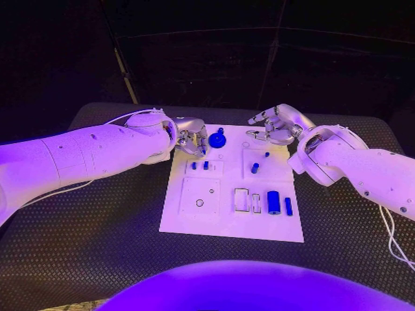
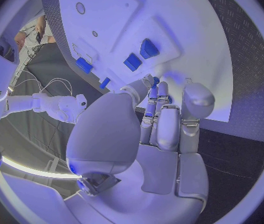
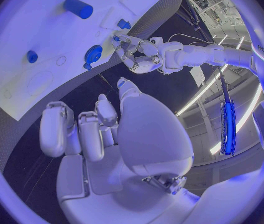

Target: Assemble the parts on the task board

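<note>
The white task board (image 1: 200,217) lies in the middle of the table. My left hand (image 1: 190,143) hovers over its far left corner and pinches a small blue part (image 2: 155,79) between thumb and fingertip. A round blue knob (image 1: 217,138) sits just right of that hand, also seen as the knob (image 3: 93,54) beside the left hand (image 3: 134,55). My right hand (image 1: 275,126) hangs above the board's far right corner with fingers apart and nothing in them. Two small blue pegs (image 1: 199,166), a peg (image 1: 255,168), a blue cylinder (image 1: 274,202) and a thin blue bar (image 1: 288,206) lie on the board.
The board has a round hole (image 1: 199,203) in its near left square and pale slots (image 1: 246,200) beside the cylinder. Black textured table (image 1: 95,227) surrounds the board. A cable (image 1: 395,246) trails from my right arm.
</note>
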Robot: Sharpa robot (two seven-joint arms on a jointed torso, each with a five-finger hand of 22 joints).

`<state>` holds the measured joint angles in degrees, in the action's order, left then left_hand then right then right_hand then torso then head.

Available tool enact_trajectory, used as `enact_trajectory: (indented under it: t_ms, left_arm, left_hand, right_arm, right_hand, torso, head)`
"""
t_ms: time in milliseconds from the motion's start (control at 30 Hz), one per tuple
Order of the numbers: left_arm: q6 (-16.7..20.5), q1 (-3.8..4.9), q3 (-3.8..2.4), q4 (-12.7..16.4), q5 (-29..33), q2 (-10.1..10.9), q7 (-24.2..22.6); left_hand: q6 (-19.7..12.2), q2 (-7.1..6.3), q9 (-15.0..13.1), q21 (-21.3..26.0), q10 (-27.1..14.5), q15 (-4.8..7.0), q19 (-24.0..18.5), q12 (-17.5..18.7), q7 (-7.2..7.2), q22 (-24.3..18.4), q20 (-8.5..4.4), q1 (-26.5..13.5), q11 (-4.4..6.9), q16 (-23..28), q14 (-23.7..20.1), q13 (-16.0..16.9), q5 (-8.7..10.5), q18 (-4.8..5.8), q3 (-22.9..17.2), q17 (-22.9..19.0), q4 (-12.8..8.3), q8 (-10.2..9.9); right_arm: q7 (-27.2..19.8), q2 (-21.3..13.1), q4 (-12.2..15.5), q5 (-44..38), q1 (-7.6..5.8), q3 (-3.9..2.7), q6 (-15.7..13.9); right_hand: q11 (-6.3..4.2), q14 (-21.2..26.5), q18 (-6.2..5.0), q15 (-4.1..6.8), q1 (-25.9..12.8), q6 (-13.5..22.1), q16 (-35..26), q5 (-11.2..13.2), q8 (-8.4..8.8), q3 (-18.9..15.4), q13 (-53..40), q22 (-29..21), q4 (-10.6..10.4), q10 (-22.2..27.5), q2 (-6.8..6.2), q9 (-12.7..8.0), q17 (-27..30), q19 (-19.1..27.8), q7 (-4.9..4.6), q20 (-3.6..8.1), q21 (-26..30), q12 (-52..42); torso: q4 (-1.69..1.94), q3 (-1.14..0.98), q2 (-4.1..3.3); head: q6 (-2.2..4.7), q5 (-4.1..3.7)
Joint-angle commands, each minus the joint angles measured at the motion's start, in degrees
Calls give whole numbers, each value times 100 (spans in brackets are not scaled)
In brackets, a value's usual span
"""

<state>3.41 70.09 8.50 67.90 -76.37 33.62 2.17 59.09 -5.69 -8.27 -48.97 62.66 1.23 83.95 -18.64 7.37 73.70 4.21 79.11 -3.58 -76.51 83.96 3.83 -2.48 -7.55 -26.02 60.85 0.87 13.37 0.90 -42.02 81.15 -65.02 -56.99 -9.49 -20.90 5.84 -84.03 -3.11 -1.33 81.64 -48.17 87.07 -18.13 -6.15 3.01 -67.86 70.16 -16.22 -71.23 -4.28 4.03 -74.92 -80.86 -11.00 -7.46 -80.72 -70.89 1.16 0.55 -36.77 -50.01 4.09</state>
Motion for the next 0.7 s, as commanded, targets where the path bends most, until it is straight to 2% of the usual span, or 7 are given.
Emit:
enact_trajectory:
  t_ms: [33, 467, 700]
  left_arm:
    - [-108, 3, 0, -19, 20, -17, 57]
    - [-180, 3, 1, -63, 20, -23, 169]
    - [-149, 3, 1, -54, 20, -13, 156]
  left_hand:
    - [19, -16, 20, -23, 25, 4, 105, 44, 6, 12, -19, -80, -15, 10, 99, -10, -23, 117, -23, -12, 14, -54]
    - [-367, -83, 202, -37, -51, -60, 80, 246, 102, 47, 16, -141, -90, 12, 83, -5, -23, 132, -61, -58, 22, -397]
    - [-404, -93, 232, -41, -37, -59, 76, 270, 103, 54, 18, -141, -87, 12, 80, -2, -23, 131, -75, -68, 16, -444]
  right_arm:
    - [-34, 5, 5, 25, -9, -3, -20]
    - [-27, 1, 3, 26, -9, -3, -16]
    - [-23, -5, 2, 26, -9, -3, -16]
  right_hand:
    - [-4, -400, -92, -8, -41, 22, -32, -33, -40, 0, -6, 2, 0, 6, 29, 0, -994, 49, 16, 7, 19, 10]
    - [-4, -400, -92, -8, -41, 22, -32, -33, -40, 0, -6, 2, 0, 6, 29, 0, -994, 49, 16, 7, 19, 10]
    - [-5, -396, -94, -6, -44, 22, -38, -41, -44, -2, 12, -9, 0, 14, 27, 0, -985, 54, 17, 9, 28, 17]
  torso:
    - [-3, 1, -2]
    - [1, -2, -1]
    - [0, -1, 2]
  head:
    - [1, 0]
    - [1, -3]
    - [1, -5]
